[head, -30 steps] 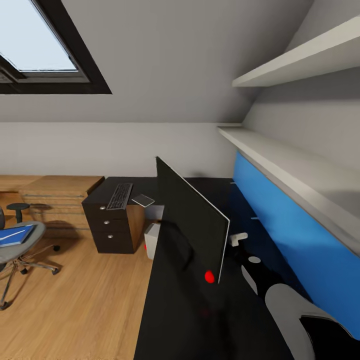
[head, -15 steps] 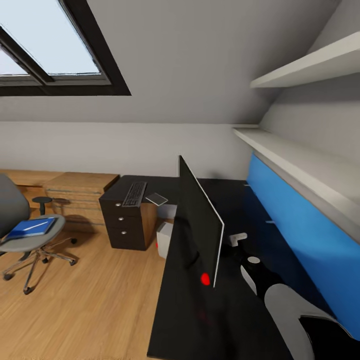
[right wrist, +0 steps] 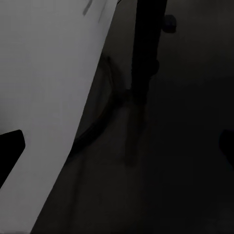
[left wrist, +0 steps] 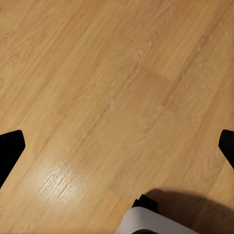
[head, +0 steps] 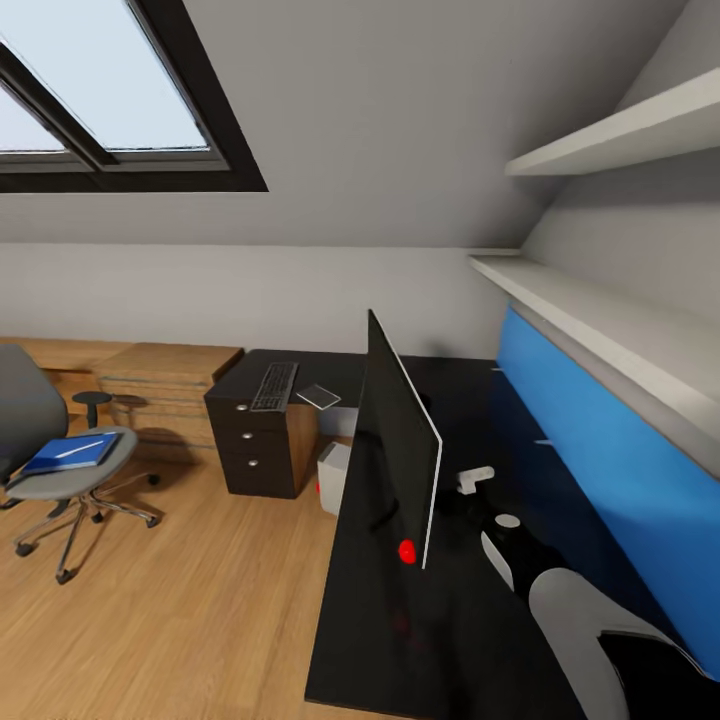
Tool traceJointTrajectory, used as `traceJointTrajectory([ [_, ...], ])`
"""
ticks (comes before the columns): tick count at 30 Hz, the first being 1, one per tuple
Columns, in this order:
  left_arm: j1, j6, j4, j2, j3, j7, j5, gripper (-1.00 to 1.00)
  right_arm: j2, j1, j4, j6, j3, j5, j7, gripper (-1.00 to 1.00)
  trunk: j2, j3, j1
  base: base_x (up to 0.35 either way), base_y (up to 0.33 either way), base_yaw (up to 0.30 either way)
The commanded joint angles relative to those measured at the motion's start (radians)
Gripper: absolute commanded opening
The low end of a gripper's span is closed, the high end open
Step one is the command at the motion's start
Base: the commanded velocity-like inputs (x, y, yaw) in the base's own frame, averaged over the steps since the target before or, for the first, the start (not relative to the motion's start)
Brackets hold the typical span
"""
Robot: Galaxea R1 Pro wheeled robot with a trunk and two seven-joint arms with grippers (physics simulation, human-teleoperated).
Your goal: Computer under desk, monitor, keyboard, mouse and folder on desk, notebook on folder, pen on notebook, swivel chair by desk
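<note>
Black tabletop carrying upright monitor; swivel chair well apart, bearing blue folder; keyboard on dark drawer unit; left claw and right claw spread wide, empty; risk: the right arm beside the monitor could topple it.

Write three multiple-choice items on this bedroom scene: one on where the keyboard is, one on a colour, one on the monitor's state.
1. The keyboard lies on:
A. the drawer unit
B. the swivel chair
C. the floor

2. The desk back panel is:
A. red
B. bright blue
C. white

3. The monitor is:
A. on the floor
B. lying flat
C. standing on the desk

Answers:
1 A, it rests on the dark unit's top.
2 B, the panel under the shelf is blue.
3 C, the screen is upright on the black top.
</note>
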Motion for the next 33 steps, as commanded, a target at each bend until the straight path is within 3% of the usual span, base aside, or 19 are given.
traceJointTrajectory([
  [1,-0.001,-0.004,0.001,0.0,-0.002,0.0,0.01,1.0,0.001,-0.001,0.004,-0.004,-0.007,0.01,0.006,1.0,-0.002,-0.002,0.0,-0.001,0.001,0.094],
  [11,-0.001,-0.004,0.001,-0.001,-0.002,0.0,0.009,1.0,-0.001,-0.001,0.008,-0.005,-0.009,0.007,0.006,1.0,-0.002,-0.002,0.0,0.0,0.0,0.214],
  [22,-0.001,-0.004,0.001,-0.001,-0.002,0.0,0.009,1.0,-0.002,-0.001,0.007,-0.007,-0.01,0.007,0.004,1.0,-0.002,-0.002,0.0,0.0,0.0,0.057],
  [33,-0.001,-0.004,0.001,-0.001,-0.002,0.0,0.009,1.0,-0.001,-0.001,0.009,-0.007,-0.01,0.007,0.004,1.0,-0.002,-0.002,0.0,0.0,0.0,0.249],
])
